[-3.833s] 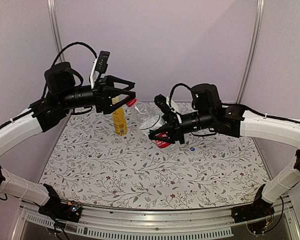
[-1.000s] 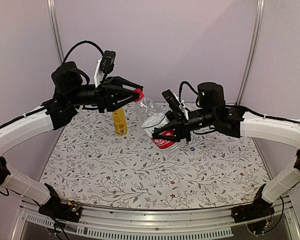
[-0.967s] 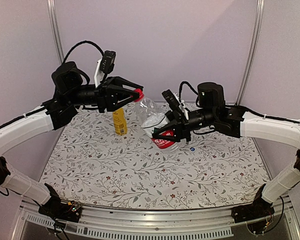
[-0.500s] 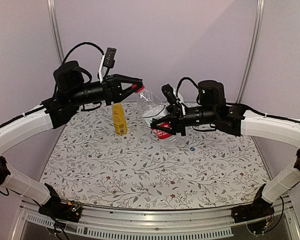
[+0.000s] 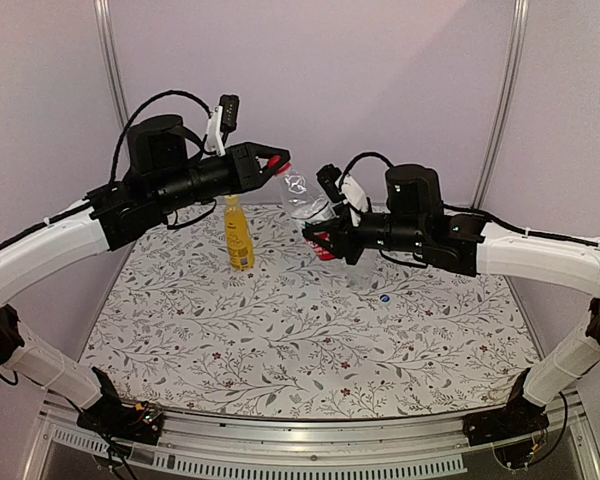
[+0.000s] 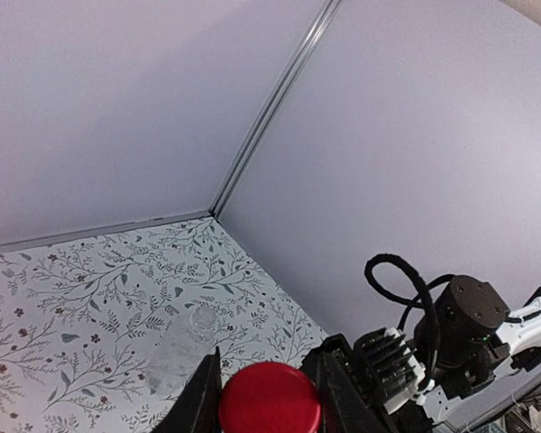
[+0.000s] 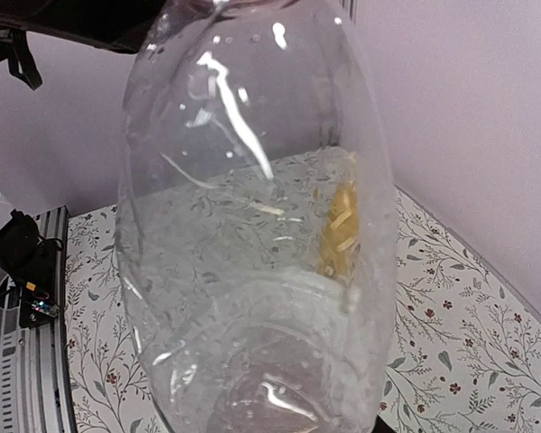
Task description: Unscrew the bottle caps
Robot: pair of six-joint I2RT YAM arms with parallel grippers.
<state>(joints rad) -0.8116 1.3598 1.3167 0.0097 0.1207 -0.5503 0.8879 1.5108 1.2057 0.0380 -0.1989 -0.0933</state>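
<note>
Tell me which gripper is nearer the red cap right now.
Left. The left gripper is shut on the red cap. The right gripper holds the same bottle lower down by its body, away from the cap.

Both arms are stretching inward, raised and facing each other. The left gripper point(image 5: 274, 159) is pinching a red cap point(image 6: 269, 398) (fingers point(image 6: 341, 404) close together); the right gripper point(image 5: 318, 240) is clamping the bottle point(image 5: 300, 192).
</note>
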